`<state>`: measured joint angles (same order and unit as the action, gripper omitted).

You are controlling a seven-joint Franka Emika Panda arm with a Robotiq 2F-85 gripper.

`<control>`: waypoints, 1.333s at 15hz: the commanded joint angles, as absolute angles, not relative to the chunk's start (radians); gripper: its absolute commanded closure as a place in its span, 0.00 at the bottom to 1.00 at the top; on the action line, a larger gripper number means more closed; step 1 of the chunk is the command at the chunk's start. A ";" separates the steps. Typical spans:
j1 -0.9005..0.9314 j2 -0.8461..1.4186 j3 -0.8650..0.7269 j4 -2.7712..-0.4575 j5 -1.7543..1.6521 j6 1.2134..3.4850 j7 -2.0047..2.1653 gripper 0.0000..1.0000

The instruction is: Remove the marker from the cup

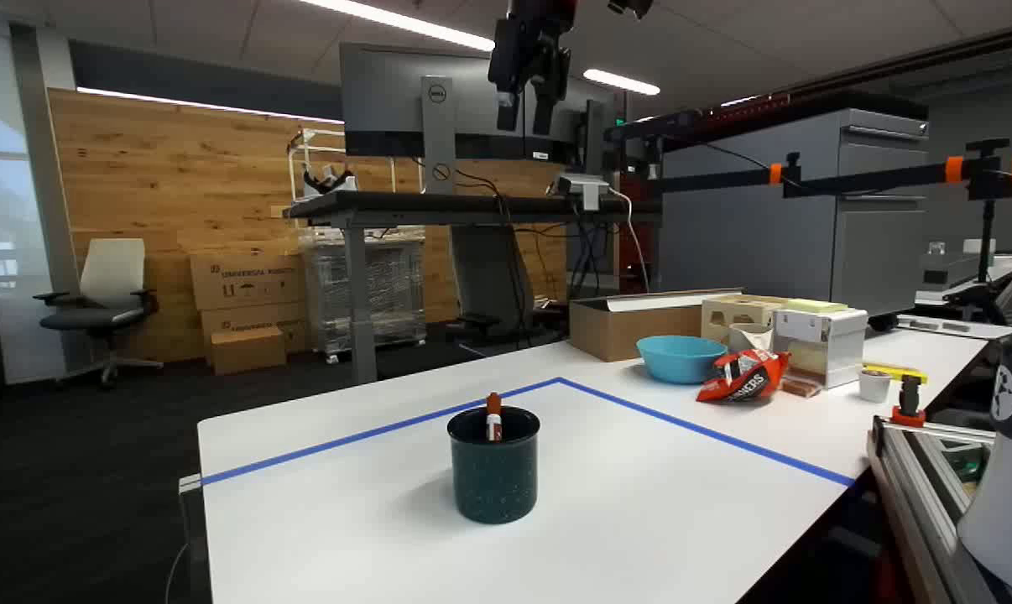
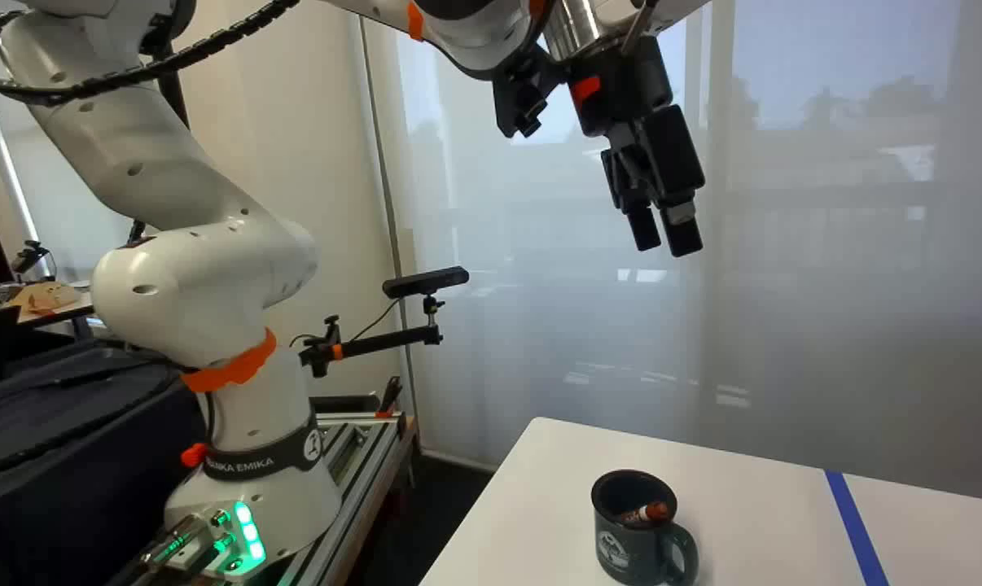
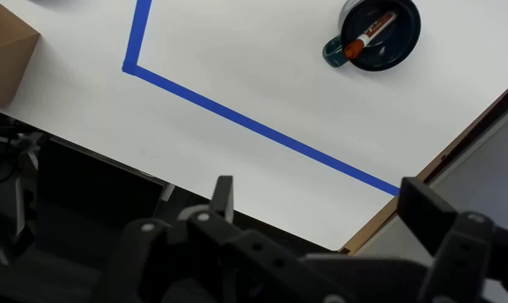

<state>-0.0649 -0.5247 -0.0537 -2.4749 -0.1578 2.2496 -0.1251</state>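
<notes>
A slim white and red-brown marker [image 3: 374,30] leans inside a round, dark teal mug [image 3: 392,46] with a loop handle in the upper right of the wrist view, while the black two-fingered gripper [image 3: 317,189], at the bottom of that frame, has its fingers spread wide with nothing between them. The marker is probably light, stiff and hard to break, but its smooth round barrel may roll or slip. Its red-brown cap [image 1: 493,403], above the mug's far rim at lower centre in an exterior view, looks the best place to pinch, though a straight pull could slip it off.
</notes>
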 commanded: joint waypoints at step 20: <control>-0.152 -0.394 0.364 -2.597 0.013 2.501 0.648 0.00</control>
<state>-0.0951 -0.4066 0.2389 -2.5594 -0.0086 2.4496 0.4509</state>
